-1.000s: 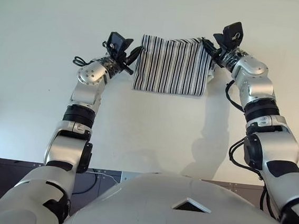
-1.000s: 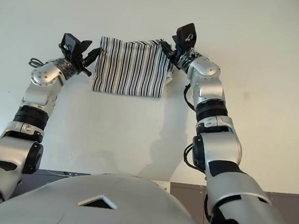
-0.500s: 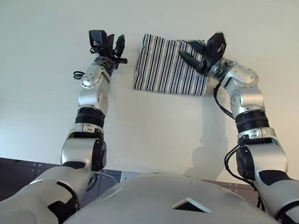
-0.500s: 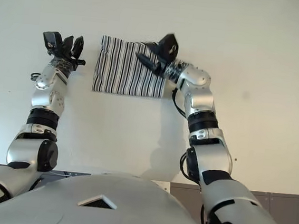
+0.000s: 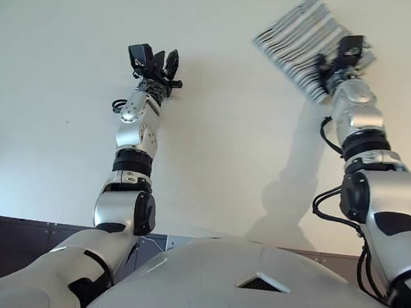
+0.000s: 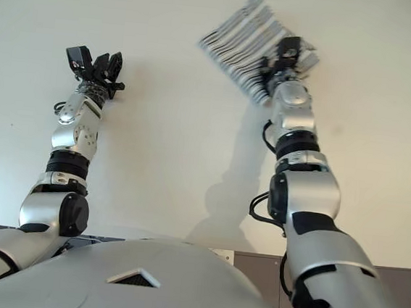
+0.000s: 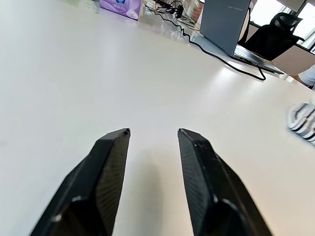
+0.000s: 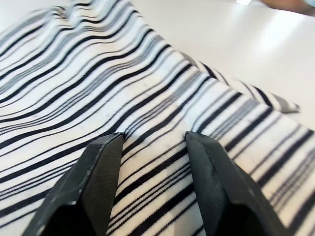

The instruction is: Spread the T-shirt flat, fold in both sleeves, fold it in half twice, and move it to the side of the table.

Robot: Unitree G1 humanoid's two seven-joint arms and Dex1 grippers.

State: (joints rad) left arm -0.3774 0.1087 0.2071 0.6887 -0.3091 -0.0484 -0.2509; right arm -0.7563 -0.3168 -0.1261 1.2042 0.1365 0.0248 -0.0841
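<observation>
**Left gripper [image 7: 153, 132] empty; right gripper [image 8: 153, 135] on the shirt**

The left gripper's fingers stood spread over the white table [image 5: 72, 25]. The folded black-and-white striped T-shirt [image 5: 295, 37] had slid far right and turned askew, under the right gripper's parted fingers.

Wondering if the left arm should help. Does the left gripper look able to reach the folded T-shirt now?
Probably not: nothing blocks the way, but the left gripper hangs open on an outstretched arm, and the T-shirt lies far off under the right gripper.
</observation>
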